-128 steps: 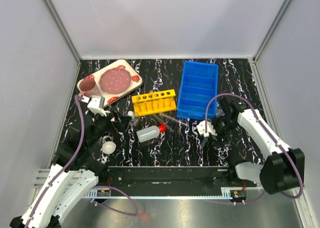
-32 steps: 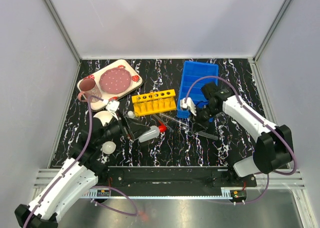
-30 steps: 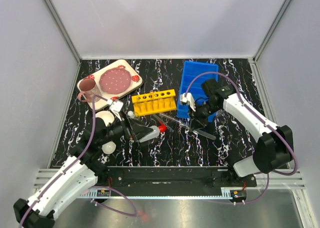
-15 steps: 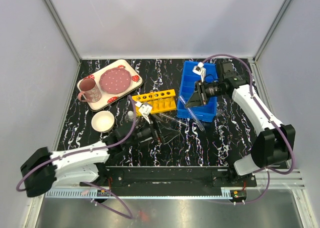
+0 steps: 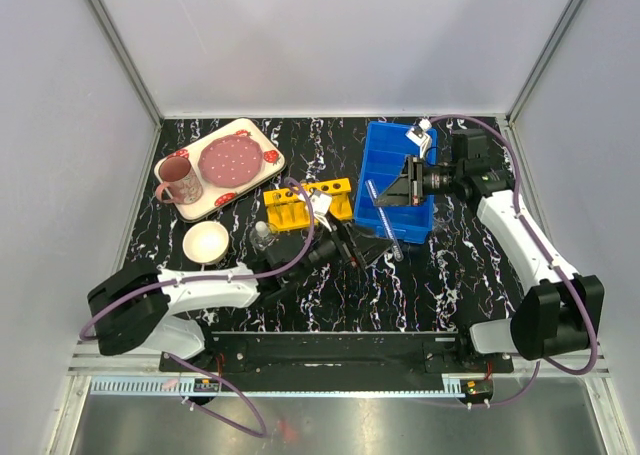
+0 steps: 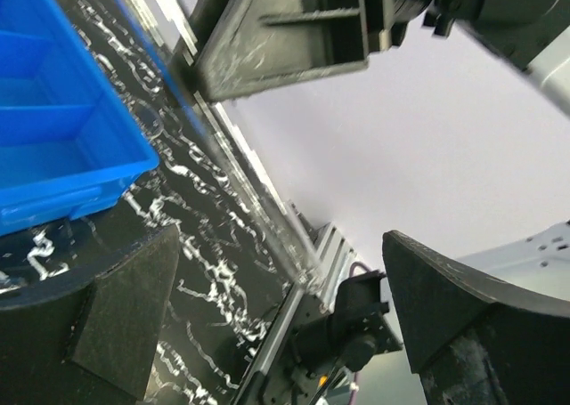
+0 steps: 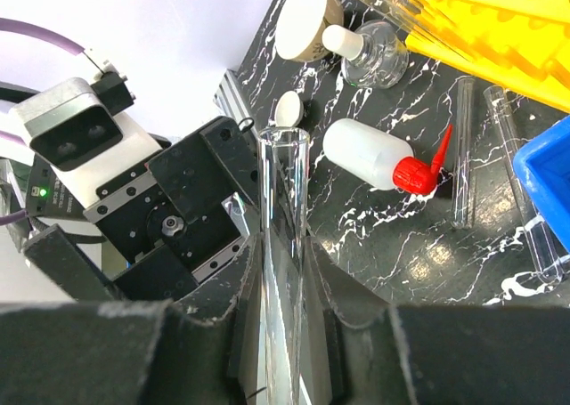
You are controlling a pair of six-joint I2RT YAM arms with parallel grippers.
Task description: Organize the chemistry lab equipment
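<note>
Test tube (image 7: pixel 285 245) squarely between right fingers (image 7: pixel 352 334), its mouth beyond them

Your right claw (image 7: pixel 287 303) pinches one clear test tube (image 7: pixel 283 200). Loose tubes (image 7: pixel 464 156) lie flat beside the red-capped squeeze bottle (image 7: pixel 367 154), which is on its side just nearer than the yellow rack (image 7: pixel 481 22). The stoppered flask (image 5: pixel 263 233) stands by the rack's left end.
</note>
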